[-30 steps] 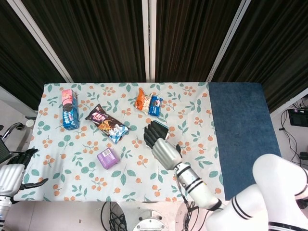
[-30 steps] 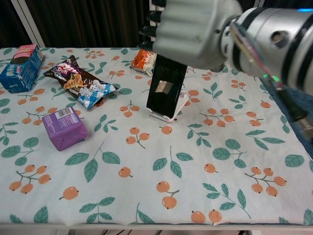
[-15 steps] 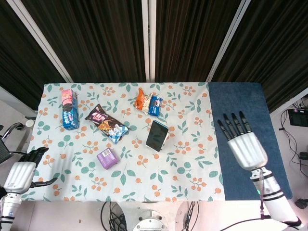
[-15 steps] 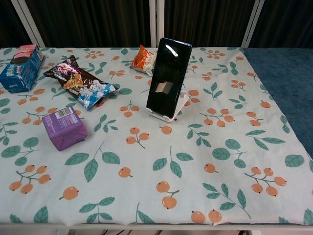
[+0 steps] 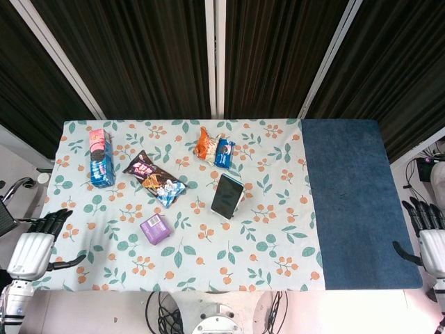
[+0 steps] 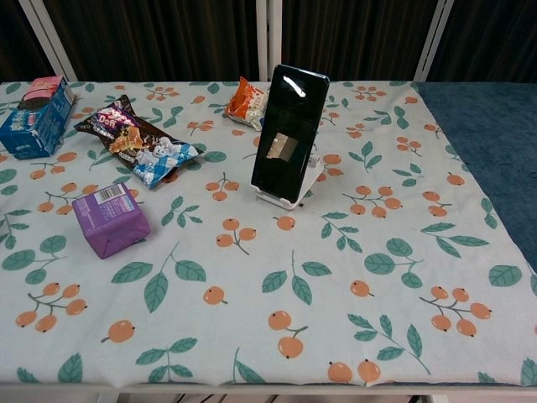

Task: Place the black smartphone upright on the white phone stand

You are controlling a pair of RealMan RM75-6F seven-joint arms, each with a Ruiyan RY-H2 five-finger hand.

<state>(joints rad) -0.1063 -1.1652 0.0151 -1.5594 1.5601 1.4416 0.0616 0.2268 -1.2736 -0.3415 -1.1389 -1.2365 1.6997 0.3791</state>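
Note:
The black smartphone stands upright, leaning back on the white phone stand near the middle of the table. No hand touches it. My left hand hangs open off the table's front left corner, fingers apart and holding nothing. At the far right edge of the head view my right hand is off the table, fingers spread and holding nothing. The chest view shows neither hand.
A purple box lies front left. A dark snack bag and a blue carton lie at the left. An orange packet sits behind the phone. A blue mat covers the table's right end.
My right hand let go of the phone a second ago and has drawn back right, off the table. The phone stays standing on the stand. The left hand barely moved.

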